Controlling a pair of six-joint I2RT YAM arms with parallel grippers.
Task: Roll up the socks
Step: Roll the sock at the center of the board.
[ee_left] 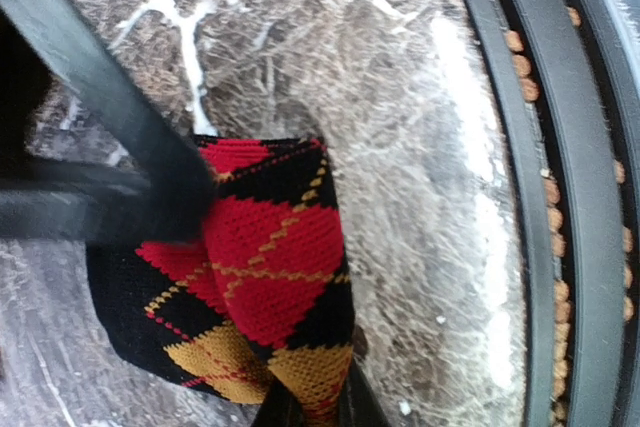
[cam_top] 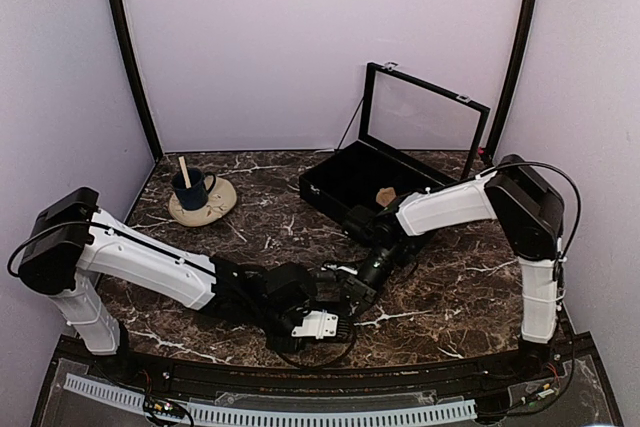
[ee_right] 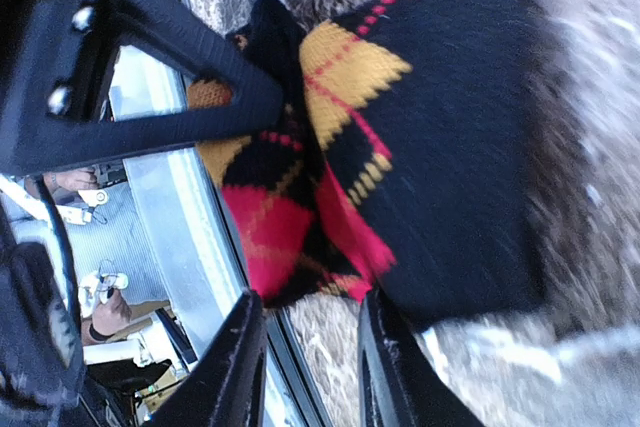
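A black sock with red and orange argyle diamonds (ee_left: 265, 257) lies partly folded on the marble table near its front edge. My left gripper (ee_left: 310, 402) is shut on the sock's orange end. In the right wrist view the same sock (ee_right: 420, 117) shows a bunched end and a flat black part. My right gripper (ee_right: 312, 302) is open just short of the sock's red edge, with nothing between its fingers. From above, the left gripper (cam_top: 335, 325) and the right gripper (cam_top: 347, 285) meet at the front centre and hide the sock. A tan sock (cam_top: 386, 195) lies in the black box.
The black box (cam_top: 325, 187) with its raised glass lid (cam_top: 425, 112) stands at the back right. A blue mug (cam_top: 190, 189) holding a wooden stick sits on a beige dish (cam_top: 215, 205) at the back left. The table's black front rim (ee_left: 530, 197) runs close by the sock.
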